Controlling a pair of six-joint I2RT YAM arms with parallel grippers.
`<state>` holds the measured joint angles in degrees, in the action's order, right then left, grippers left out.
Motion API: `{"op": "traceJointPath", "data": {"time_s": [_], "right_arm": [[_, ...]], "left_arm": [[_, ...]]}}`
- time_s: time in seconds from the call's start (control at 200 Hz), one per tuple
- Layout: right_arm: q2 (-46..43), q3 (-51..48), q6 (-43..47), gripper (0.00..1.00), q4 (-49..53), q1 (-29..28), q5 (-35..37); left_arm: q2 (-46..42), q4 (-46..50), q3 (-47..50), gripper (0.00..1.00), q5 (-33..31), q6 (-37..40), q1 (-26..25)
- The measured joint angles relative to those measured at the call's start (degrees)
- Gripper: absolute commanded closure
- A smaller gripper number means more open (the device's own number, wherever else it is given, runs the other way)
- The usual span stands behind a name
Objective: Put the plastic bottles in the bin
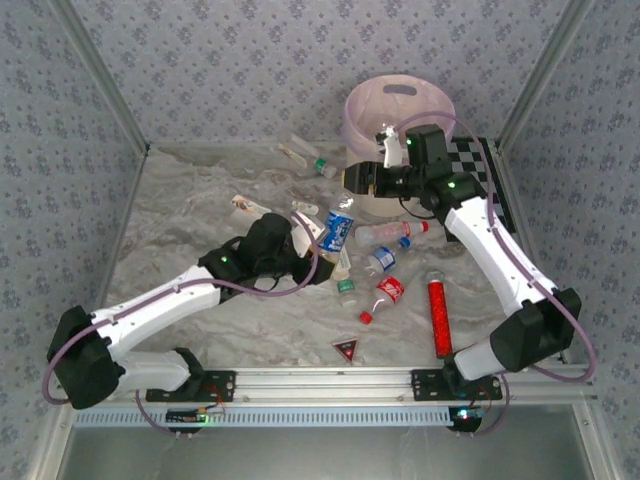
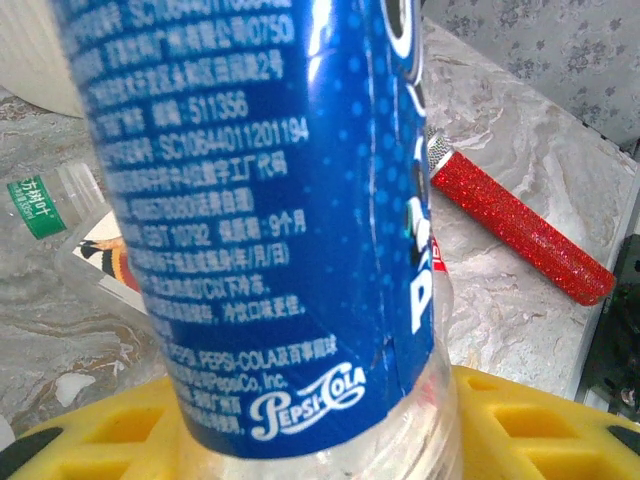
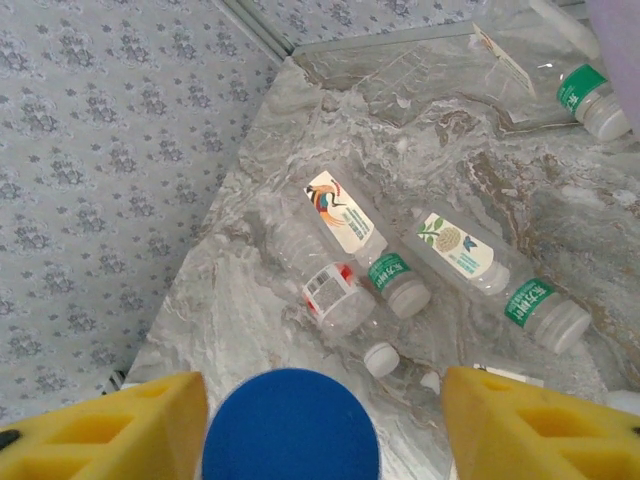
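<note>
**Top view, with both wrist views.** The marbled surface (image 1: 190, 230) is enclosed by patterned walls. The bin (image 1: 436, 104), cream with a pink liner, stands at 12 to 1 o'clock. A checkerboard (image 1: 482, 165) lies just beside the bin at its 4 o'clock. A red glittery tube (image 1: 438, 318) lies at 4 o'clock on the surface.

Loose bottles (image 1: 392, 232) cluster at the centre, between the held bottle and the tube. Further bottles (image 1: 300, 155) lie at 11 o'clock. A small red triangle (image 1: 346, 349) sits at 6 o'clock, near the arm rail.

The left arm stretches low from 7 o'clock toward the centre. The left pincer (image 2: 300, 432) is closed on the blue-labelled bottle (image 2: 280, 220), with yellow pads on both sides of its clear lower body. This bottle is at the centre, at the bin's 7 o'clock and close to it in this view.

The right arm rises from 5 o'clock with its elbow out at 4 o'clock. Its wrist is at the bin's 7 o'clock rim and crosses in front of the bin's near wall. The right pincer (image 3: 322, 422) has yellow fingers standing apart with a round blue cap (image 3: 290, 425) between them. They do not grip it yet.
</note>
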<state>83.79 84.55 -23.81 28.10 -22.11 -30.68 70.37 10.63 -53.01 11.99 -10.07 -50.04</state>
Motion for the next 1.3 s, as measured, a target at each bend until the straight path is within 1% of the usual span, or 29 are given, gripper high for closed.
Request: {"op": "traceJointPath", "data": {"time_s": [0.04, 0.15, 0.22, 0.26, 0.32, 0.35, 0.375, 0.445, 0.475, 0.5, 0.55, 0.615, 0.695, 1.009, 1.164, 1.299], "right_arm": [[0.39, 0.20, -0.26, 0.44, -0.26, -0.11, -0.15], [1.38, 0.26, -0.74, 0.62, -0.46, -0.55, -0.13], [1.73, 0.28, -1.07, 0.70, -0.52, -0.66, -0.04], [1.73, 0.31, -1.46, 0.74, -0.52, -0.66, -0.09], [1.73, 0.33, -1.79, 0.77, -0.66, -0.76, 0.02], [1.73, 0.33, -1.79, 0.78, -0.76, -0.81, 0.11], [1.73, 0.33, -1.79, 0.80, -0.85, -0.81, 0.20], [1.70, 0.33, -1.77, 0.84, -0.90, -0.87, 0.48], [1.68, 0.37, -1.73, 0.86, -0.92, -0.92, 0.61], [1.64, 0.44, -1.70, 0.87, -0.87, -0.92, 0.85], [1.49, 0.68, -1.27, 0.90, -0.66, -0.92, 2.12], [1.49, 1.99, -0.39, 0.93, 0.22, -0.59, 3.82], [1.49, 4.74, 0.85, 1.00, 0.70, 0.02, 5.42], [0.74, 21.40, 7.45, 1.00, 0.31, 4.96, 10.71], [-1.40, 23.47, 12.74, 1.00, -6.08, 7.26, 16.85], [-1.88, 23.61, 18.67, 1.00, -14.19, 8.74, 24.79]], "left_arm": [[0.00, -0.02, 0.20, 1.00, -0.02, 0.02, 0.07], [0.00, -0.13, 0.96, 1.00, 0.00, 0.24, 0.02], [0.02, 0.09, 1.27, 1.00, -0.35, 0.46, 0.04], [0.02, -0.02, 1.46, 0.97, -0.70, 0.66, 0.02], [0.02, -0.26, 1.60, 0.90, -1.07, 0.87, 0.02], [0.02, -0.37, 1.66, 0.83, -1.27, 0.87, 0.02], [0.04, -0.48, 1.73, 0.73, -1.53, 0.85, 0.02], [0.07, -0.63, 1.81, 0.33, -2.36, 0.83, 0.00], [0.09, -0.63, 1.81, 0.19, -2.67, 0.85, -0.04], [0.07, -0.63, 1.81, 0.12, -3.13, 0.81, -0.13], [0.02, -0.63, 1.81, 0.02, -4.44, 0.55, -0.22], [-0.59, -0.76, 2.01, 0.01, -6.40, -0.09, -0.22], [-2.45, -1.33, 3.06, 0.01, -8.59, -0.72, -0.22], [-7.72, -1.68, 6.82, 0.01, -14.45, -4.90, 0.28], [-8.57, -1.68, 8.35, 0.01, -16.85, -7.08, 0.59], [-9.29, -1.70, 8.46, 0.01, -18.34, -8.39, 0.72]]}}
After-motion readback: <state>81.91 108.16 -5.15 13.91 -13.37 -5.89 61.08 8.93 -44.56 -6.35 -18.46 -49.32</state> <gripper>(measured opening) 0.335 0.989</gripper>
